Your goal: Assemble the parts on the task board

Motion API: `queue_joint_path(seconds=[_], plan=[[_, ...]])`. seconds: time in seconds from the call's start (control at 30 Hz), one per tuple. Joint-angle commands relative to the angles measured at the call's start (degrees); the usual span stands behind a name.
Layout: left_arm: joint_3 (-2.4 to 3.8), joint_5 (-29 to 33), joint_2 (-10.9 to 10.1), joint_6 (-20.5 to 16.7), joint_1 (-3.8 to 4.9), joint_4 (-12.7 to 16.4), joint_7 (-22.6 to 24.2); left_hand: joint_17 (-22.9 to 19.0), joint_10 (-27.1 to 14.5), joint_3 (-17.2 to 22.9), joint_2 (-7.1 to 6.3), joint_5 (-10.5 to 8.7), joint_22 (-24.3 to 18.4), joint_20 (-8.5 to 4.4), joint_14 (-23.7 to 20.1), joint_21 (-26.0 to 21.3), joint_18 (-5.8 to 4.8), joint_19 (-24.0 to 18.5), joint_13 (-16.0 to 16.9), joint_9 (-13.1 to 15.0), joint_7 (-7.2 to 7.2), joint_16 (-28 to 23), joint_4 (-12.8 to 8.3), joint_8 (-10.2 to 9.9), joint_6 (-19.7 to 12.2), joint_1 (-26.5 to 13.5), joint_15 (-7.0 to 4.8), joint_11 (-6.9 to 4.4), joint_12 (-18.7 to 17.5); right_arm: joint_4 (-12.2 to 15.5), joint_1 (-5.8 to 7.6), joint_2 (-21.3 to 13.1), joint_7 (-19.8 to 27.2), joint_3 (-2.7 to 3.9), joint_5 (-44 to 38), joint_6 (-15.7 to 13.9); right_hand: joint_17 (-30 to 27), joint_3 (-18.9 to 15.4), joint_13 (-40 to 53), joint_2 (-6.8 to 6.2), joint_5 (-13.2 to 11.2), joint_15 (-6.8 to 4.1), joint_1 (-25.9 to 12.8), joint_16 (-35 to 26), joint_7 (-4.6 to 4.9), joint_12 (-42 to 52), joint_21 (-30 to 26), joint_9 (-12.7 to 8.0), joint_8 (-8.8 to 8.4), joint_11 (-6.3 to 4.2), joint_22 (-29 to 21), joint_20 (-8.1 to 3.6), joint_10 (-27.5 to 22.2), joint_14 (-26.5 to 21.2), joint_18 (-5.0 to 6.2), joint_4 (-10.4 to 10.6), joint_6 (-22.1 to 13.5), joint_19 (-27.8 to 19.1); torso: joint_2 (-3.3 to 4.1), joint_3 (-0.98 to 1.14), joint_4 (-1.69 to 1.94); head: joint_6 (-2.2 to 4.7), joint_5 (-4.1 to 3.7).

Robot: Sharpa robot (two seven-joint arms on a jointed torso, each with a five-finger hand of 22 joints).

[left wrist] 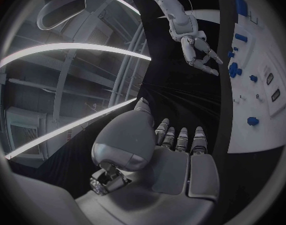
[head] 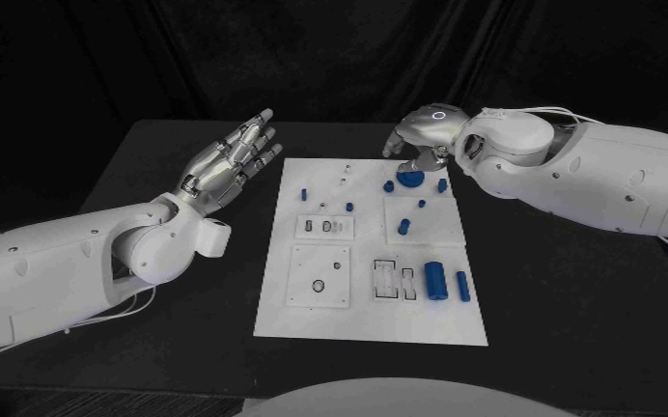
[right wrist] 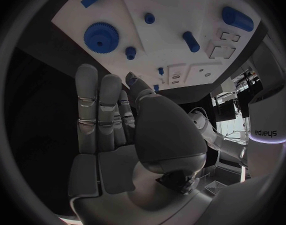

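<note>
Black surface [head: 557, 282] carries your task board [head: 365, 325]; both hands empty, fingers apart. Right hand [head: 418, 140] hovers near the blue gear [head: 409, 180]; you're approaching. Next, lower and pinch it. Left hand [head: 230, 166] waits.

A robotics lab: black-draped table [head: 557, 272], white task board [head: 371, 325].

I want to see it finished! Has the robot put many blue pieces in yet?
It looks barely started. Blue parts like the gear and big cylinder lie loose on the task board; nothing plainly looks fitted. The right hand hovers by the gear, holding nothing; the left hand is open beside the board. Nearly everything seems left.
</note>
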Motion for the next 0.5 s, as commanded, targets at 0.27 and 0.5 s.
queue_joint_path(seconds=[0.27, 0.5], plan=[[0.05, -0.3, 0.3, 1.7, 0.16, -0.4, 4.5, -0.1, 0.1, 0.5, 0.38, 1.46, -0.1, 0.22, 0.0, -0.2, 0.45, 0.0, -0.1, 0.1, 0.51, -0.2, -0.1, 0.3, 0.3, 1.1, 0.37, 0.65, -0.4, -0.6, -0.89, 0.4, 0.1, 0.03, 0.4, 2.7, 1.4, 0.7, 0.1, -0.46, -0.5, 0.33, -0.6, 1.3, 0.76, -0.2, 1.3, -0.4, -0.54, 0.08, 1.7, 0.25, 0.1, -0.3, -0.33, 0.2, -0.7, -0.4, 0.63, -0.34, 0.32, -0.29, -0.39], [0.05, -0.3, 0.5, 2.0, 0.15, -0.5, 4.2, -0.1, 0.1, 1.0, 0.44, 3.59, -0.1, 0.29, 0.0, -0.2, 0.46, 0.0, -0.1, 0.1, 0.63, -0.2, -0.2, 0.3, 0.2, 2.4, 0.43, 0.81, -0.4, -1.5, -1.78, 1.2, 0.4, 0.03, 0.5, 2.6, 3.8, 1.1, 0.1, -0.51, -0.5, 0.61, -0.5, 3.0, 1.28, -0.1, 2.4, -0.5, -0.4, 0.1, 3.3, 0.46, 0.2, -0.1, -0.57, 0.4, -0.3, -0.4, 0.83, -0.44, 0.42, -0.37, -0.47]])
